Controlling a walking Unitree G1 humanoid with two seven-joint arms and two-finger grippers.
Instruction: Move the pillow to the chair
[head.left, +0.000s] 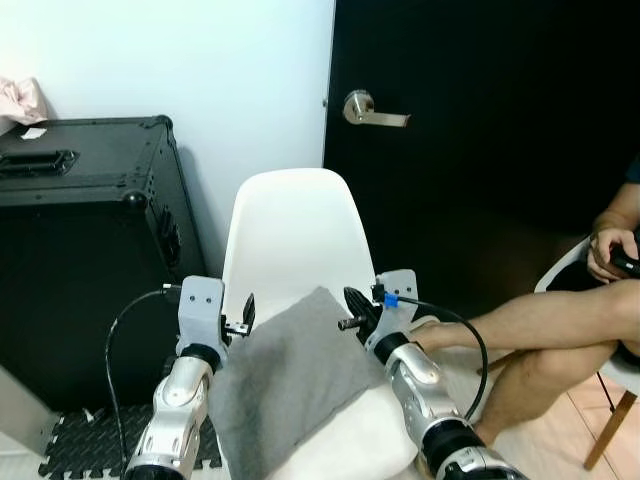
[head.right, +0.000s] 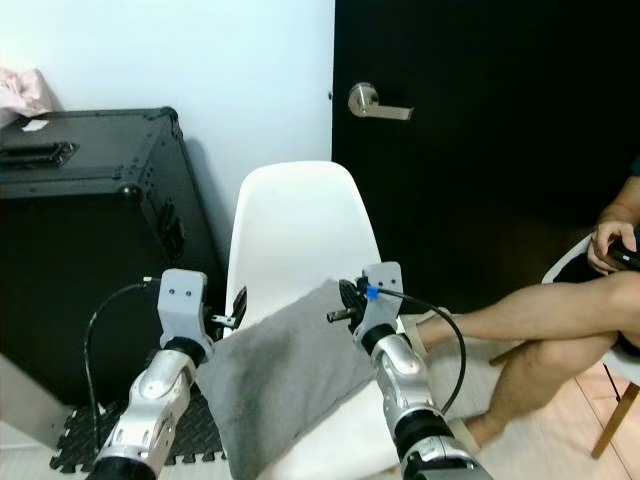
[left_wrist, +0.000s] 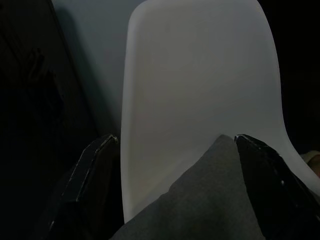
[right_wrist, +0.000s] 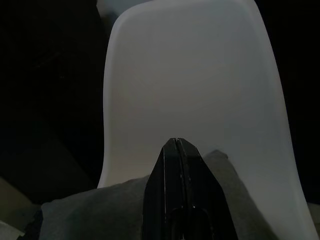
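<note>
Arms occupy the nearest zone, both silver and both raised at the front edge of the chair (head.left: 295, 235). Left claw (left_wrist: 175, 150) sits at the left edge of the pillow (head.left: 290, 385), its two black fingers (left_wrist: 92, 167) spread wide apart with nothing gripped between them; in the left wrist view a corner of grey fabric rises between the fingers. Right claw (right_wrist: 176, 150) sits at the right edge of the pillow, fingers pressed fully together and extending over the grey fabric; whether any fabric is pinched between them cannot be determined. The grey pillow lies flat on the white seat, between the two claws, with one corner pointing toward the backrest. Left of the chair stands a black case (head.left: 85, 250) on dark foam floor mats (head.left: 85, 440). Right of the chair, a seated person's bare legs (head.left: 540, 335) extend inward. Behind the chair are a pale wall and a dark door with a lever handle (head.left: 372, 110).
</note>
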